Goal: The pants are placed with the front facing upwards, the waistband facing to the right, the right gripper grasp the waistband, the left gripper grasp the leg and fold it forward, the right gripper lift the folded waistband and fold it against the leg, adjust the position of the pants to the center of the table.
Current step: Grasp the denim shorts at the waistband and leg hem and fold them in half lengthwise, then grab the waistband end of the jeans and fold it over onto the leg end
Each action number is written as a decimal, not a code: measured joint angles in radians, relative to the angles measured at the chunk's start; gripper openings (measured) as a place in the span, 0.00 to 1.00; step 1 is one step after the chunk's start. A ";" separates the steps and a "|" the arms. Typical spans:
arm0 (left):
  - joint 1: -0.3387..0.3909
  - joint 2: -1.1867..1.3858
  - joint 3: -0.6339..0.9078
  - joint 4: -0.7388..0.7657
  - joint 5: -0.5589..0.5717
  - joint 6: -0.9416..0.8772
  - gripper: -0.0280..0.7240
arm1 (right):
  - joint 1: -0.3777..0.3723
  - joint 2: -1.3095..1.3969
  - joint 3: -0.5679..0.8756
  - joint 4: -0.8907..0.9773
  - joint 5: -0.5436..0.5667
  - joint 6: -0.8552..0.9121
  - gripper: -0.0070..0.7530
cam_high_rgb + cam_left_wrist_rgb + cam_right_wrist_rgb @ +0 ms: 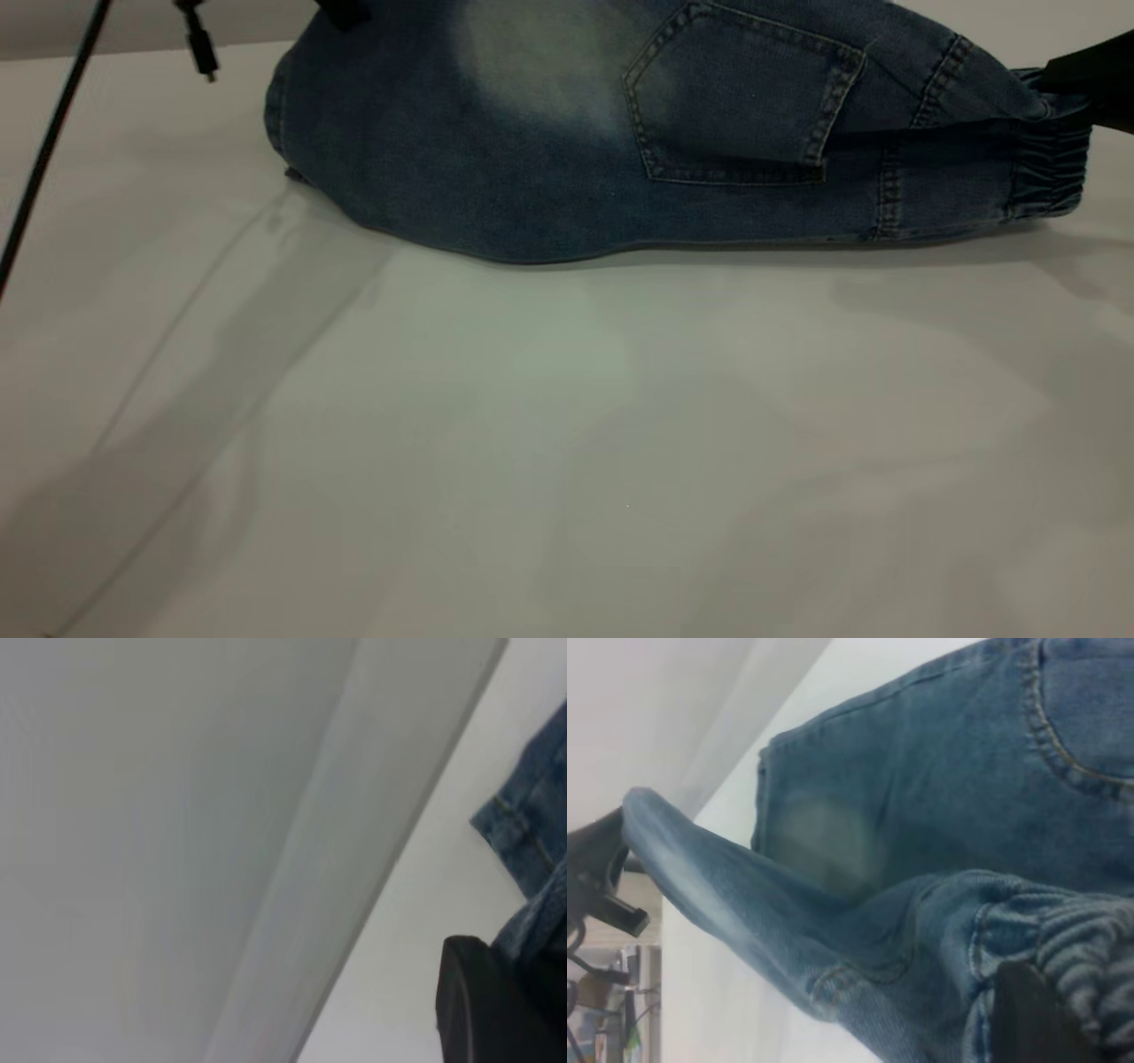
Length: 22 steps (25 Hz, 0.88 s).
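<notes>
The blue denim pants (532, 177) lie at the far side of the white table (567, 443), a back patch pocket (735, 106) facing up. The ruffled waistband (1050, 173) points right. My right gripper (1063, 84) is shut on the waistband's upper layer and holds it slightly raised; its dark finger (1028, 1014) presses the gathered elastic (1081, 939). At the pants' left end my left gripper (341, 11) is shut on the leg (700, 868), which stretches up off the table to it. Denim (532, 842) shows beside that gripper's finger (483, 1001).
A black cable (53, 133) slants down the left edge, and a small connector (202, 44) dangles near the top left. Bare tabletop spreads across the whole near side in front of the pants. The table's far edge (390, 859) runs behind the leg.
</notes>
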 joint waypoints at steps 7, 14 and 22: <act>0.005 0.059 -0.061 -0.003 0.019 -0.008 0.12 | 0.001 0.000 -0.001 0.001 -0.039 0.000 0.27; 0.020 0.058 -0.061 -0.003 0.030 -0.025 0.30 | 0.001 0.000 -0.001 0.001 -0.041 -0.001 0.51; 0.020 0.058 -0.060 -0.002 0.011 -0.063 0.58 | 0.011 0.000 0.007 0.001 -0.005 0.009 0.54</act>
